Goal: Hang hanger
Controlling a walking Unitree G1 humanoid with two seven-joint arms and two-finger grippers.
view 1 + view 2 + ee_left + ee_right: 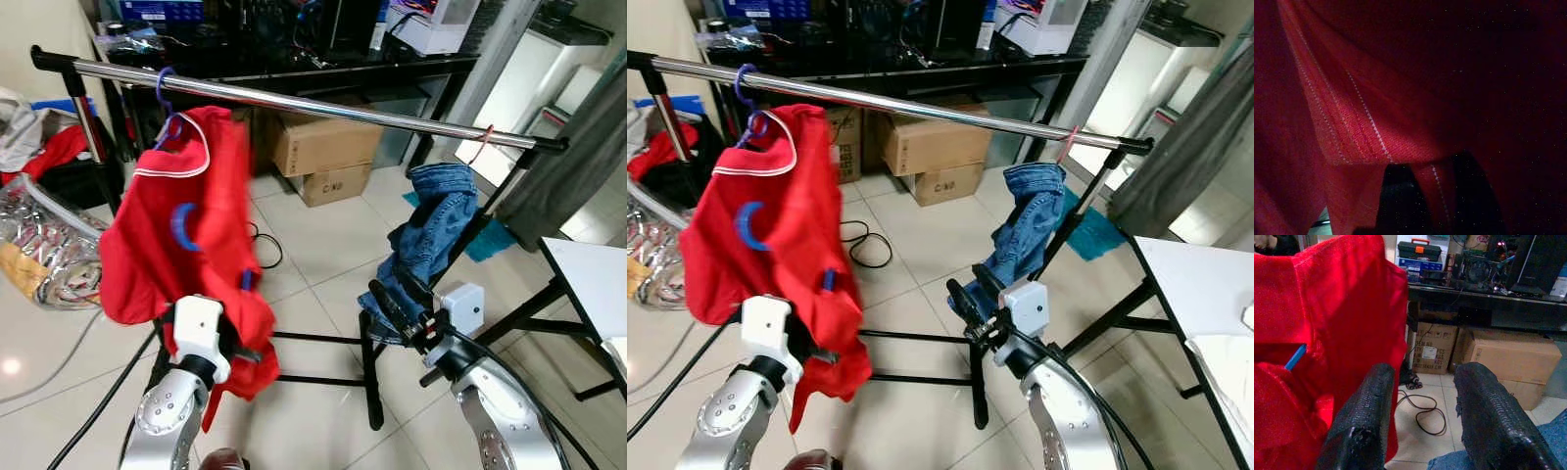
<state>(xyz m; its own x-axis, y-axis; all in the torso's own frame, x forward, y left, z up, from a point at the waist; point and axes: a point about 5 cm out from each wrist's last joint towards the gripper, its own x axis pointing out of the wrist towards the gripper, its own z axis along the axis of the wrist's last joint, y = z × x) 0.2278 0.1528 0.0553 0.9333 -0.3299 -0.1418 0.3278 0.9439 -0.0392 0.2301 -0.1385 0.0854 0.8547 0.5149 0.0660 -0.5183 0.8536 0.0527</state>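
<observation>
- Left eye view: a blue hanger point(167, 103) is seen hooked over the chrome rail point(323, 106) near the rail's left end, with a red shirt point(186, 245) draped on it and hanging low. The left end effector point(240, 354) is buried in a separate red garment with its own blue hanger, in front of the shirt; whether its fingers are open or closed cannot be told. A pair of blue jeans point(431, 235) is hung near the rail's right end.
- Right eye view: the right end effector point(965, 294) is raised just beside the lower part of the jeans, its fingers apart and nothing held between them. Cardboard boxes point(931, 147) are seen on the tiled floor point(921, 245) behind the rack, and a white table point(1205, 284) stands at the right.
- Left wrist view: dark red cloth is pressed close to the camera, with stitched seams visible.
- Right wrist view: two black fingers point(1366, 416) are shown spread, the red shirt to one side, jeans at the lower corner, and a black cable point(1425, 413) on the floor between them.
</observation>
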